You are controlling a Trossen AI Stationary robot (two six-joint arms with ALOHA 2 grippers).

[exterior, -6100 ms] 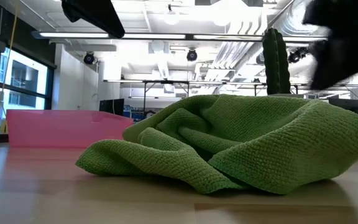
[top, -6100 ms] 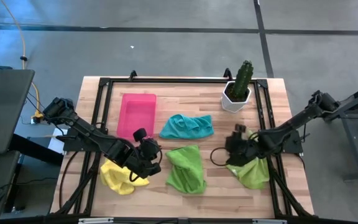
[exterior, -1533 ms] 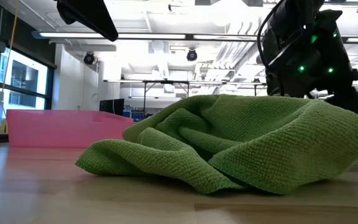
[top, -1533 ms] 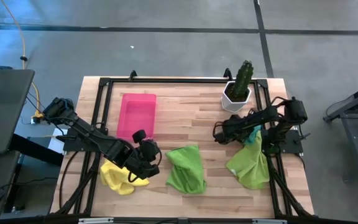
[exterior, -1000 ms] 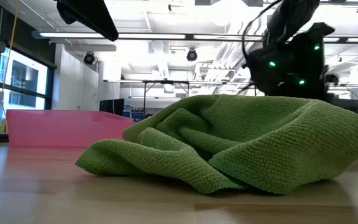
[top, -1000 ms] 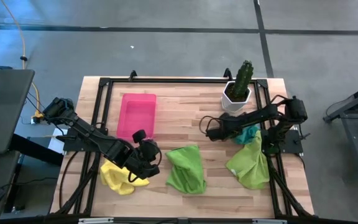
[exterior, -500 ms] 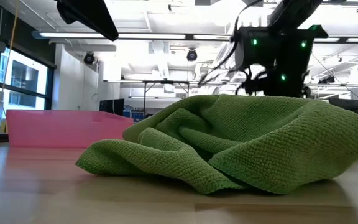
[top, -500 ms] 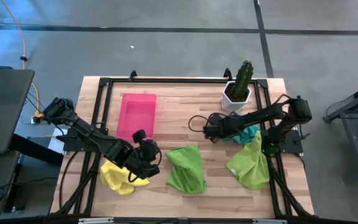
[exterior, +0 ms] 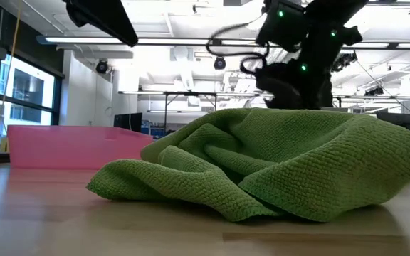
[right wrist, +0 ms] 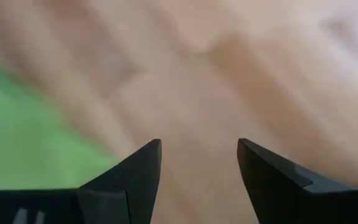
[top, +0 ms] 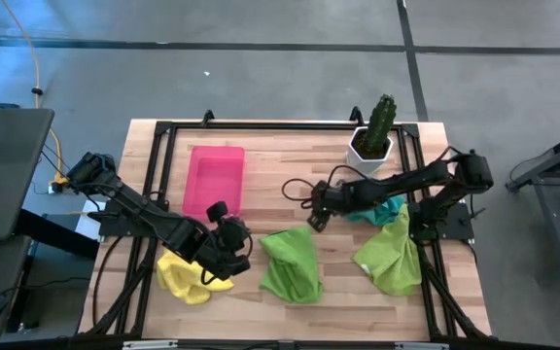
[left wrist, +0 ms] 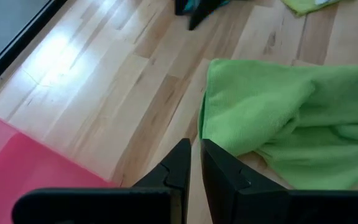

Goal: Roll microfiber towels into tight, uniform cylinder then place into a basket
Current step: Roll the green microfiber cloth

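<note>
The pink basket (top: 214,178) sits at the far left of the table. A yellow towel (top: 185,276) lies crumpled near the front left. A green towel (top: 293,262) is bunched at the front middle, and a lime green towel (top: 392,258) lies at the front right. A teal towel (top: 379,207) rests partly under the right arm. My left gripper (top: 229,245) hovers shut between the yellow and green towels, holding nothing (left wrist: 195,163). My right gripper (top: 313,218) hangs open above bare wood beyond the green towel, empty (right wrist: 199,163).
A white pot with a cactus (top: 373,136) stands at the far right, just beyond the right arm. A black frame (top: 154,175) runs around the table's edges. Bare wood (top: 280,165) lies between the basket and the cactus.
My right gripper has reached toward the table's left, away from the teal towel, and turned partway, now pointing steeply down. It stays open. The teal towel has moved from the middle of the table to the right.
</note>
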